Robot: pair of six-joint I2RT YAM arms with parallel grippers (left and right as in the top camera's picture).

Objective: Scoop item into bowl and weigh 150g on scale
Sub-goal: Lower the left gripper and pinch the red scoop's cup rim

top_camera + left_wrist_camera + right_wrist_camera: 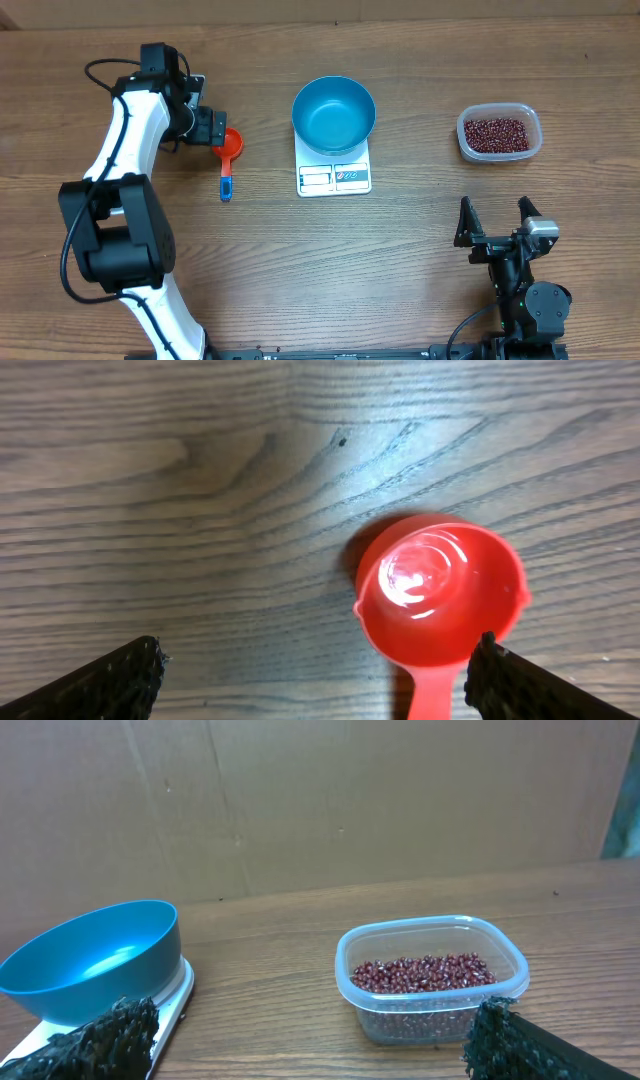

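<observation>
Beans (497, 131): we saw a loose dark red-brown mass lying in a clear plastic tub (465, 140) at the far right of the table (400, 270), well apart from the bowl.
Bowl (333, 113): bright blue and round. It sat upright on the rear part of the scale, and its rim overhung the platform's back edge.
Scale (335, 178): white and flat, at table centre. Its front strip with display and label showed just in front of the bowl, facing the robot's side.
Scoop (229, 163): a red-orange cup on a handle that ended in blue. We logged it flat on the wood left of the scale, cup toward the far side and handle toward the near side.
Left gripper (315, 685): jaws were spread wide and held nothing. It was poised over the scoop's cup. In the wrist view the cup sat close to the finger at frame right; we could not tell whether they touched.
Left arm: it rose from the near-left base, with white links reaching along the left side and the wrist turned in toward table centre.
Right gripper (494, 205): jaws were wide apart with nothing between them. It pointed away from the robot toward the tub, well short of it.
Right arm: it was folded low at the near-right edge.
</observation>
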